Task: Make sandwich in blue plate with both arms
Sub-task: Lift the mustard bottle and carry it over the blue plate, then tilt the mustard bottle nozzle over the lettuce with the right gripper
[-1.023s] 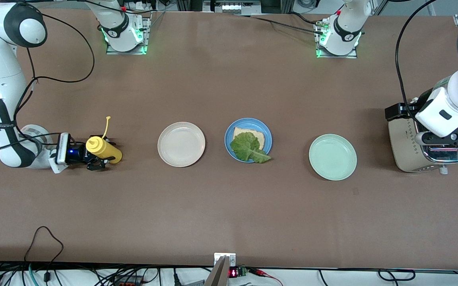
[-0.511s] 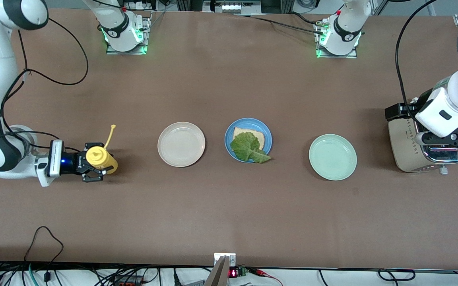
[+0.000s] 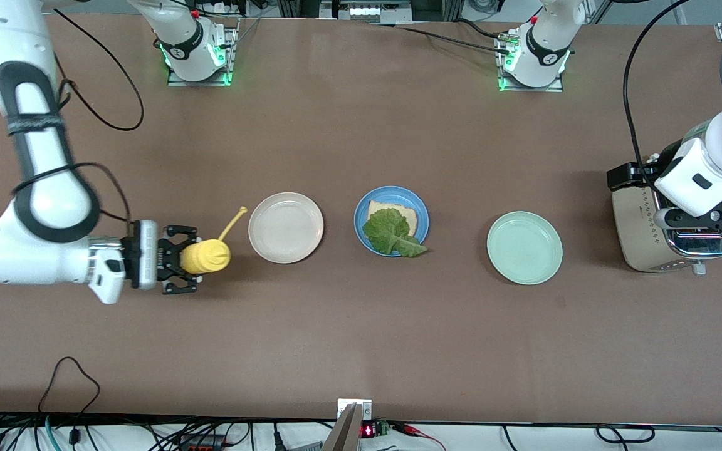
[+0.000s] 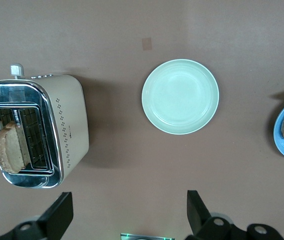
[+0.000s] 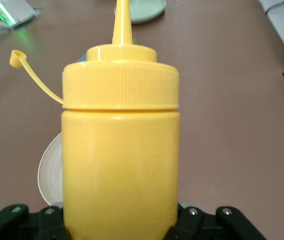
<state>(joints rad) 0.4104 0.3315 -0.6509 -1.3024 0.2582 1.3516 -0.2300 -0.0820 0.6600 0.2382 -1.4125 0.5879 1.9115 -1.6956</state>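
Observation:
The blue plate (image 3: 422,219) sits mid-table and holds one bread slice (image 3: 402,212) with a green lettuce leaf (image 3: 389,232) on top. My right gripper (image 3: 182,258) is shut on a yellow squeeze bottle (image 3: 207,257), held well above the table beside the beige plate. The nozzle points upward, tilted toward the plates, and the cap dangles open. In the right wrist view the bottle (image 5: 121,150) fills the frame. My left gripper (image 4: 129,215) hangs open above the toaster (image 3: 643,232). A second bread slice (image 4: 9,147) stands in the toaster slot.
A beige-white plate (image 3: 286,227) lies bare between the bottle and the blue plate. A pale mint-green plate (image 3: 524,247) lies bare between the blue plate and the toaster. Cables run along the table edge nearest the front camera.
My right arm has carried the yellow bottle from its own end of the table toward the beige plate, turning the nozzle toward the plates. The left arm has not moved.

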